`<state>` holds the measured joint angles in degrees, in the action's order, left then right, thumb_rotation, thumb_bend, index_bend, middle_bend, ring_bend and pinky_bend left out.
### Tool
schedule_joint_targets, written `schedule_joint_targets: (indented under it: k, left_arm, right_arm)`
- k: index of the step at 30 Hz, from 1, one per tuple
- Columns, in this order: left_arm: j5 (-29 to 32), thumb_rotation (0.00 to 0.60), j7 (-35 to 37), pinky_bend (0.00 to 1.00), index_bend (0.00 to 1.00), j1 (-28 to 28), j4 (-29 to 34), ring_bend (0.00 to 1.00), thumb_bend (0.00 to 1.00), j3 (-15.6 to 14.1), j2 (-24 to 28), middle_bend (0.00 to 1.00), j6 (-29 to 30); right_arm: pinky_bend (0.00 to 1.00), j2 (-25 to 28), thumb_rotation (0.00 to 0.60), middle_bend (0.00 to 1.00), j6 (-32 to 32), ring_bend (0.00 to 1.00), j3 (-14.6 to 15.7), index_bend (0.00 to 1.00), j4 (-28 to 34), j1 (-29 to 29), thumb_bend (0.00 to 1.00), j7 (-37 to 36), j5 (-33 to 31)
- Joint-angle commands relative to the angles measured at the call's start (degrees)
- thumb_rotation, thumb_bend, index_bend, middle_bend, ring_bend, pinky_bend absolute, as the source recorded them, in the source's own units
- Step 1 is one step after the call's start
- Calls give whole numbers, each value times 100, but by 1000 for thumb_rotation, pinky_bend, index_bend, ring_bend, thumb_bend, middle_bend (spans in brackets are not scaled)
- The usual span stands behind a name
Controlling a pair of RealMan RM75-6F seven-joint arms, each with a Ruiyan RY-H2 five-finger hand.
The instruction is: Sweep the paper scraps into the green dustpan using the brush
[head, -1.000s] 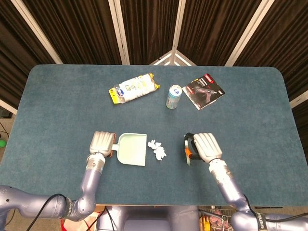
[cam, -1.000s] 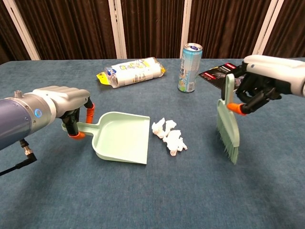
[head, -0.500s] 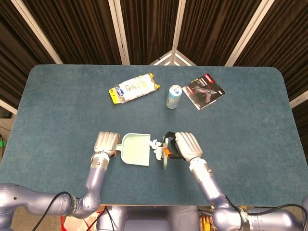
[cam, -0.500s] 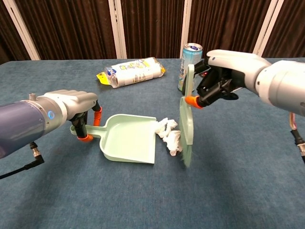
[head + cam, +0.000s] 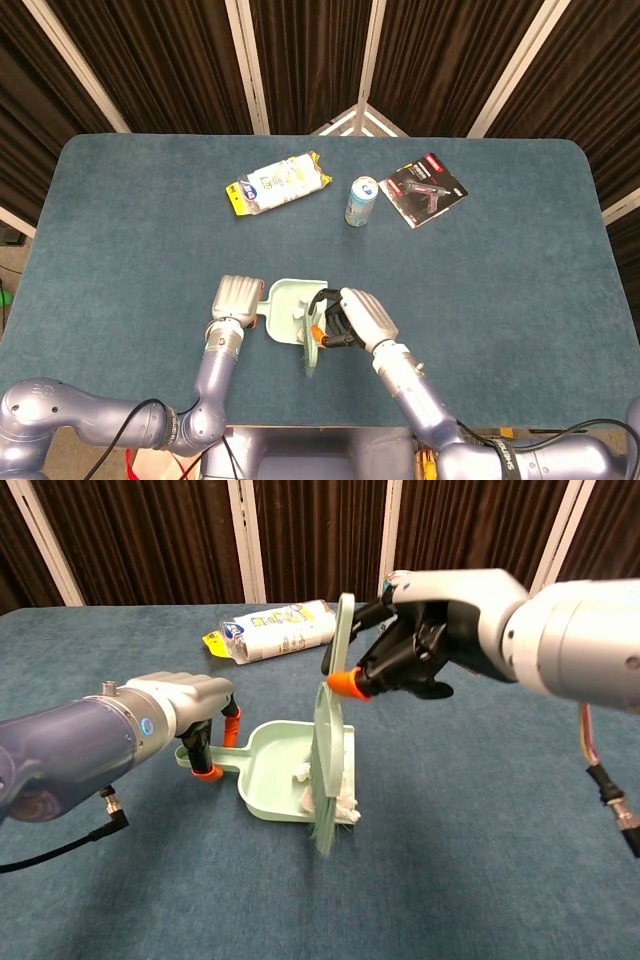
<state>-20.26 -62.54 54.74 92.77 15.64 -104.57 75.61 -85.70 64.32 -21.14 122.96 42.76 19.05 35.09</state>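
The pale green dustpan (image 5: 285,765) (image 5: 289,303) lies flat on the blue table, and my left hand (image 5: 195,705) (image 5: 237,298) grips its handle. My right hand (image 5: 430,645) (image 5: 352,318) holds the green brush (image 5: 328,735) (image 5: 311,345) by its handle, bristles down at the pan's open mouth. White paper scraps (image 5: 335,802) sit at the pan's front lip, partly inside and partly hidden behind the bristles. In the head view the brush and hand partly cover the scraps.
A snack packet (image 5: 277,183) (image 5: 272,630), a drink can (image 5: 360,201) and a dark packaged tool (image 5: 423,190) lie further back on the table (image 5: 520,280). The near table edge runs just below both forearms.
My right hand swept the brush leftward, pushing the scraps to the dustpan's mouth. My left hand slid the dustpan to the right toward the brush.
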Motion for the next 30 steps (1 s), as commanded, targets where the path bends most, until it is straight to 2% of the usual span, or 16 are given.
schedule_joint_targets:
  k: [1,8,15,22,30]
  left_arm:
    - [-12,600,3,1000,647,-1,25,1000,542,-17,-2,1000,18]
    - [-19,600,31,1000,647,-21,121,1000,543,-32,32,1000,65]
    - [1,600,47,1000,647,-27,152,1000,543,-46,-18,1000,110]
    - [39,600,46,1000,645,1,135,1000,543,-5,-95,1000,133]
    - [82,600,36,1000,643,29,70,1000,543,5,-197,1000,119]
  right_arm:
    - [912,219,600,845,161,895,-51,816,80,-31,572,-12,160]
    - [912,484,600,845,496,895,352,815,-237,-136,572,368,522]
    - [912,389,600,845,474,895,573,816,-535,-229,573,247,370]
    - [912,130,600,845,473,895,551,816,-709,-191,579,146,243]
    - [912,-331,600,845,458,895,346,817,-736,13,585,69,23]
